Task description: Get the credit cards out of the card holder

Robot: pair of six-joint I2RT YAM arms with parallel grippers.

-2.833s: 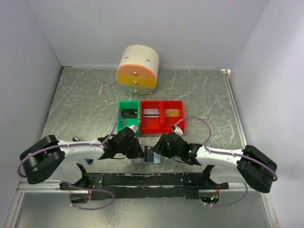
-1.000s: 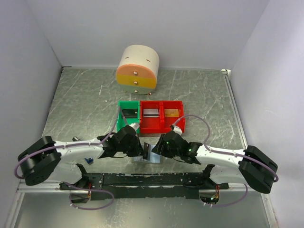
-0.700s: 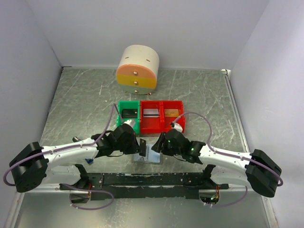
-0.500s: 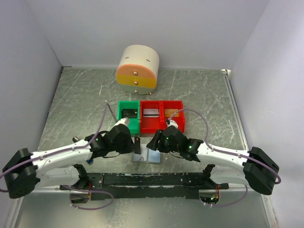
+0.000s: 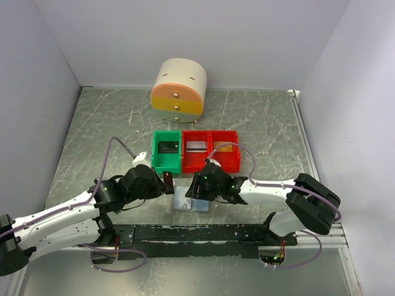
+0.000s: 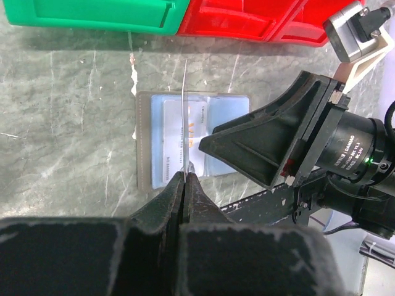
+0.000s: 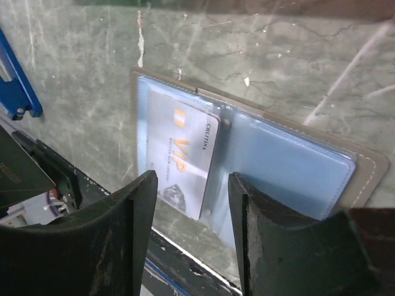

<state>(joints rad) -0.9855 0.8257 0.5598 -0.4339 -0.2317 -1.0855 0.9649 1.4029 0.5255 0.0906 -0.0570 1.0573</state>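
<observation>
One card (image 6: 185,111) out, clamped edge-on in closed left gripper (image 6: 185,177). Left to pull: VIP card (image 7: 182,160) in open card holder (image 7: 367,163). Right gripper (image 7: 192,185) half-open, empty, over it.

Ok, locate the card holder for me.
Top view: the card holder lies open and flat at centre, just nearer than the red bin, partly beneath the right end effector.

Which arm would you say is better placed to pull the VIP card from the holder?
Right: its jaws stand open over the card holder; the left jaws are shut on another card.
</observation>
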